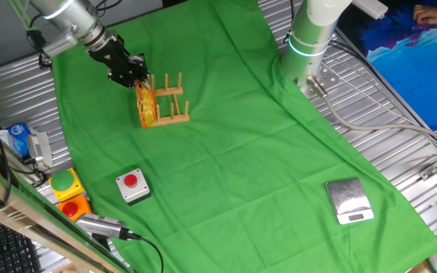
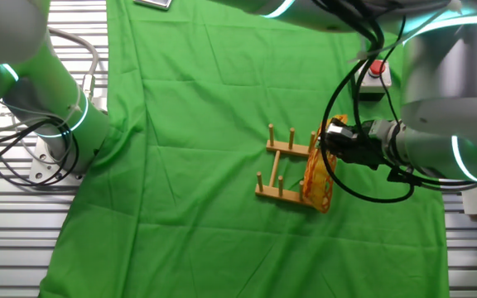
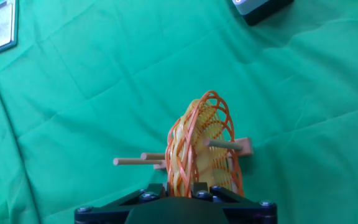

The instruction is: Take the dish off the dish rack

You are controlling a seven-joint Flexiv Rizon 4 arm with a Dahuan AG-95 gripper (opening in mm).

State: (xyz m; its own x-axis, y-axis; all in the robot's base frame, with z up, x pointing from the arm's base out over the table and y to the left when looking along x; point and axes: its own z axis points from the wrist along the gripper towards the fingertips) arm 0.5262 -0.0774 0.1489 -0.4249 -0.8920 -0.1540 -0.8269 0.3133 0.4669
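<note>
Black fingers [image 1: 136, 76] sit at the dish's top rim; they pinch it, the rim being between them. Dish [image 3: 201, 146]: yellow-orange open wicker weave, standing on edge in the end slot of the dish rack [image 1: 171, 102], pegs on either side of it. Green cloth covers the worktop [image 1: 234, 152]. Grey box with red button [image 1: 133, 186] lies well apart; a silver scale [image 1: 349, 201] farther off.

No legible text, brand, number or sign found in any view. The blue-and-white carton [image 1: 18, 138] at the desk [image 1: 226, 174] edge carries print too small to read.
</note>
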